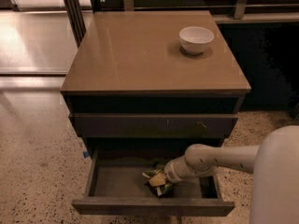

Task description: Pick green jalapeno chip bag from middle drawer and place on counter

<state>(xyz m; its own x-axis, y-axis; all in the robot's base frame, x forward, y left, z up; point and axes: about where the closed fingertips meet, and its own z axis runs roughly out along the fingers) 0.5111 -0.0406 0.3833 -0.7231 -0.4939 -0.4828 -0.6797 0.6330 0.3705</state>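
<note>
- The end effector (164, 176) is down in the open middle drawer (117, 185), below the table's (149, 59) front edge, right against the green jalapeno chip bag (155, 182). Whether it is clenched on the bag, I cannot tell.
- This looks like the grasping step. Next it needs a firm hold, then a lift over the drawer front onto the table, clear of the white bowl (196, 38) near the far right corner.

Green jalapeno chip bag (158, 186) in the open middle drawer (117, 183)
Crumpled, dark green, it lies on the grey floor right of centre, with the claw (163, 177) at it, below the tan counter (140, 55).
</note>
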